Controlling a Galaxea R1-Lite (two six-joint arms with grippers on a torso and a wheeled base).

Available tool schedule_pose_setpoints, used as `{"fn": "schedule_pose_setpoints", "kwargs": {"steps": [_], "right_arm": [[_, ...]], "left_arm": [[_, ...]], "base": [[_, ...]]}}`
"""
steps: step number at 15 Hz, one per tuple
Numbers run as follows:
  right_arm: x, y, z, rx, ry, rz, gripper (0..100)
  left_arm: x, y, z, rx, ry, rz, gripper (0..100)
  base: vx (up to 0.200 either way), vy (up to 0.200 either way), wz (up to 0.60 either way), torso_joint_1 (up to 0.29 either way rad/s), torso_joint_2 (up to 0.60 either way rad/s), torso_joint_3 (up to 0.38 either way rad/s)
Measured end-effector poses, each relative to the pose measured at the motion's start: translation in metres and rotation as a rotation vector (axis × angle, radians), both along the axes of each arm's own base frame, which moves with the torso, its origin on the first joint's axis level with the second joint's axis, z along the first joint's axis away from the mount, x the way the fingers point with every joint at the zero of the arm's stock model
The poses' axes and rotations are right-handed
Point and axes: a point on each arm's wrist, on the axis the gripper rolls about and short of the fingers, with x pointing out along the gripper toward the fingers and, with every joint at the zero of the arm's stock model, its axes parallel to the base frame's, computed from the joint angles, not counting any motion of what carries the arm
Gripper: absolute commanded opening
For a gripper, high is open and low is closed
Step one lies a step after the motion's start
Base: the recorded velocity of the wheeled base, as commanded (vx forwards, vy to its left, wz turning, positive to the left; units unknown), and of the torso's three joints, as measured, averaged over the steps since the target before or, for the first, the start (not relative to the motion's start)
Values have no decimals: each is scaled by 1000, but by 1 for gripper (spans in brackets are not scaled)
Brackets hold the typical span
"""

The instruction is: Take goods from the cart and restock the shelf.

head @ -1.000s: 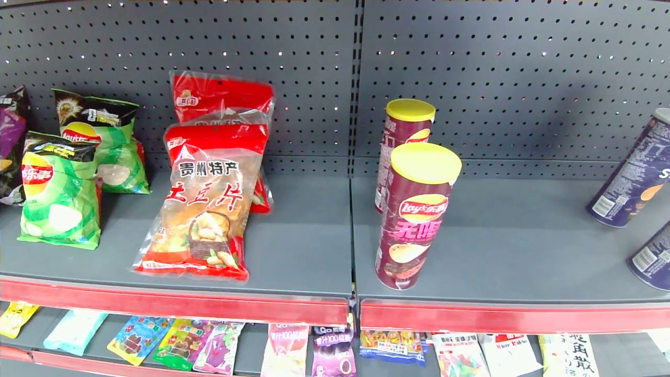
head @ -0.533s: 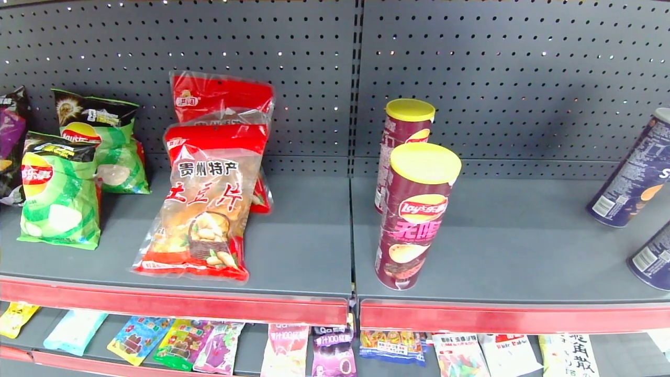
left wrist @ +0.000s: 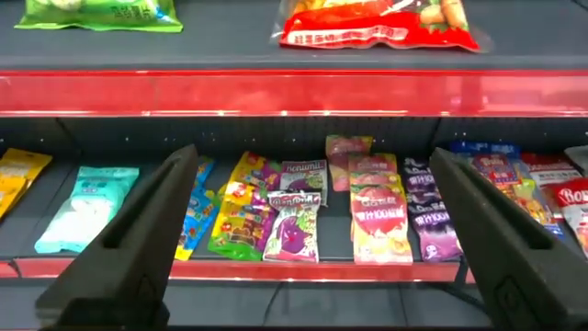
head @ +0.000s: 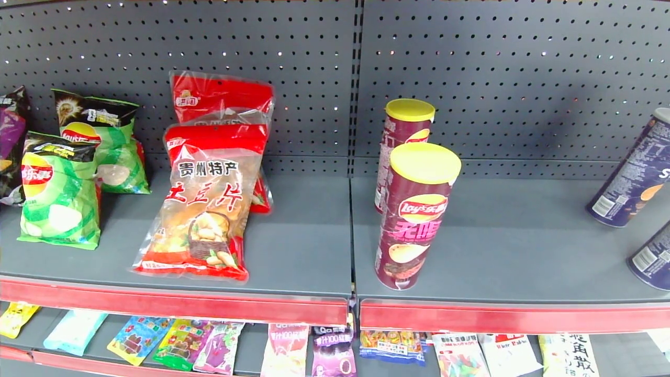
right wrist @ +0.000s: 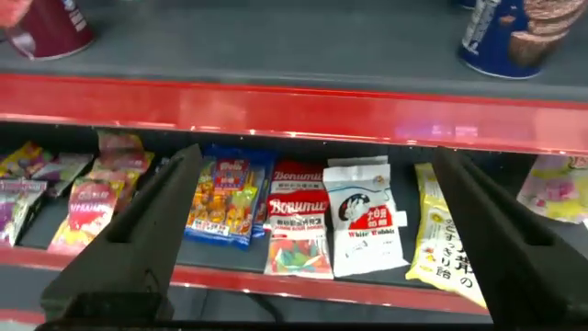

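Left gripper point(left wrist: 312, 253) was spread wide with nothing between the fingers. It hung in front of the lower shelf point(left wrist: 276, 269), level with the small snack packets point(left wrist: 294, 221) lying there and below the red front strip point(head: 178, 303) of the upper shelf point(head: 298, 246). Right gripper point(right wrist: 317, 248) was likewise released and empty. It faced the same lower shelf further right, in front of a white packet point(right wrist: 366, 216).

Goods on the upper shelf, left to right in head view:
- Purple bag point(head: 10, 136) sat at the frame edge.
- Front green bag point(head: 60, 196) stood toward the shelf's front, with rear green bag point(head: 104, 144) behind it against the pegboard point(head: 497, 63).
- Front red bag point(head: 204, 209) leaned back, its foot near the red front strip.
- Rear red bag point(head: 220, 94) stood just behind it against the pegboard, mostly covered.
- Right of the shelf seam, two maroon tubes with yellow lids stood upright. Front maroon canister point(head: 413, 220) was close to the front strip. Rear maroon canister point(head: 403, 131) was just behind it, partly hidden.
- Well apart at the far right was a tilted dark blue canister point(head: 633, 173). Second dark blue canister point(head: 651, 259) was nearer the front. Both were cut by the frame.
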Motion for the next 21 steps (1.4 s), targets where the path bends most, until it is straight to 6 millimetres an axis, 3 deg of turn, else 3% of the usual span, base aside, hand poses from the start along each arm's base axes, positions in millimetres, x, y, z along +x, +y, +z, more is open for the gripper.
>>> {"fn": "schedule_pose_setpoints", "kwargs": {"steps": [4, 10, 15, 21], "right_arm": [[-1, -1, 0, 26, -8, -30, 100], [-1, -1, 0, 25, -9, -34, 100], [-1, -1, -1, 26, -9, -36, 100], [-1, -1, -1, 26, -9, -34, 100]], "left_arm": [[0, 0, 0, 3, 0, 0, 100], [0, 0, 0, 1, 0, 0, 100], [0, 0, 0, 1, 1, -1, 100], [0, 0, 0, 1, 2, 0, 100]], "base": [[0, 0, 0, 0, 0, 0], [-200, 0, 0, 7, 2, 0], [0, 0, 0, 0, 0, 0], [0, -200, 0, 6, 7, 2]]}}
